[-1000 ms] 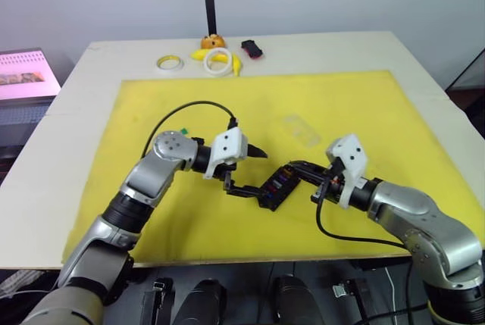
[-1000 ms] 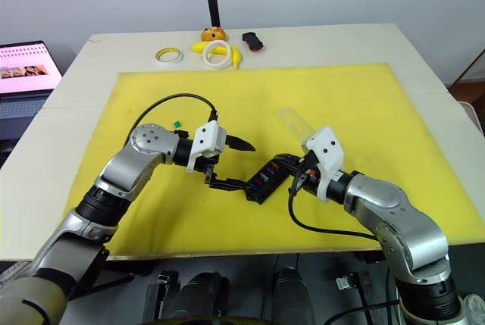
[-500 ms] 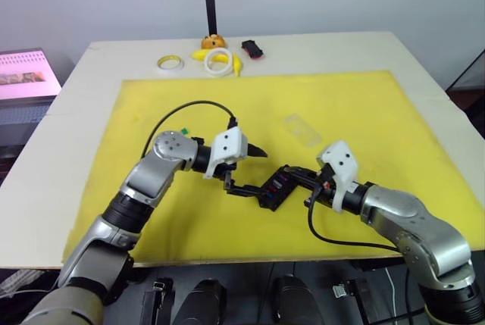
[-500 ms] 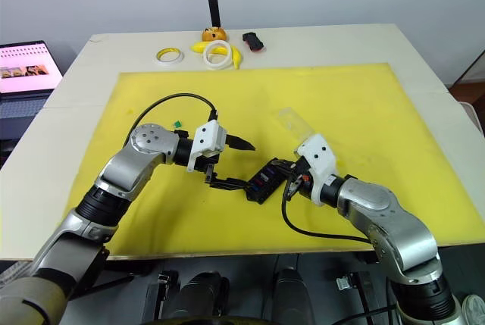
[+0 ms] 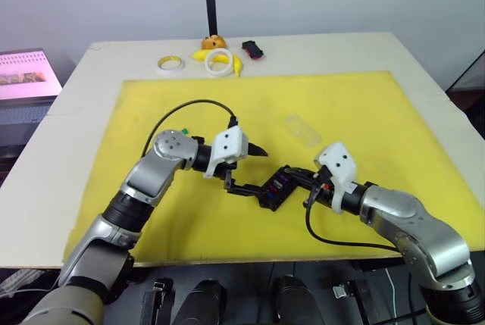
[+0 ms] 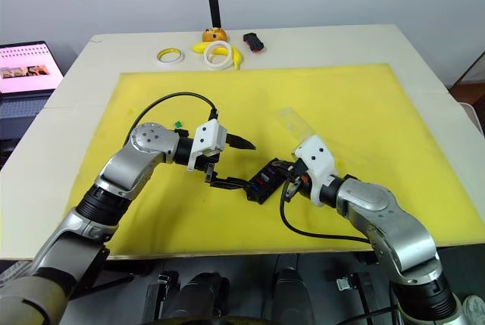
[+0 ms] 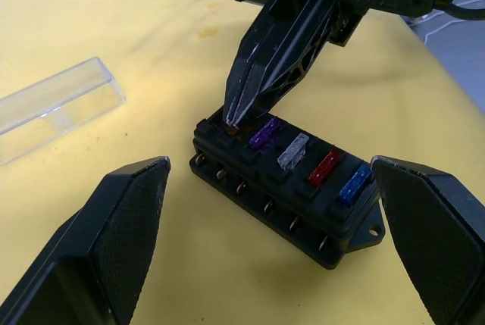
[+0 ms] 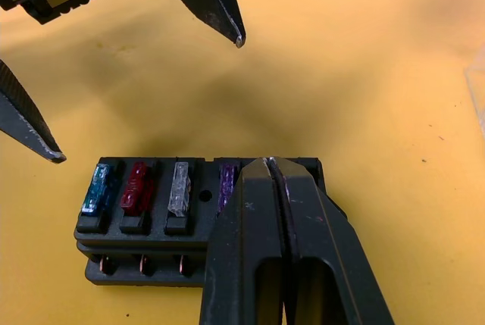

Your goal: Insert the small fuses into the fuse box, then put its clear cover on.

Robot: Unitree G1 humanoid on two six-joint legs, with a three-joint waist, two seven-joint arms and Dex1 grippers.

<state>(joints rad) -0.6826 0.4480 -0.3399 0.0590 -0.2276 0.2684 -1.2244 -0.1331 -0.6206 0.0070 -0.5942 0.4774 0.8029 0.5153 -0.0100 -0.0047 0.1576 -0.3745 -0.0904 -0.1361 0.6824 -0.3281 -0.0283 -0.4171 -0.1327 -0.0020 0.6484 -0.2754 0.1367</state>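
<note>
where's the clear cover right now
The clear cover lies flat on the yellow mat, beyond the fuse box and toward the robot's right, apart from both grippers.

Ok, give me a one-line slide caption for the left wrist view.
Right gripper, fingers shut, presses a fuse into the next-to-end slot of the fuse box between the open left fingers; clear cover lies nearby.
</note>
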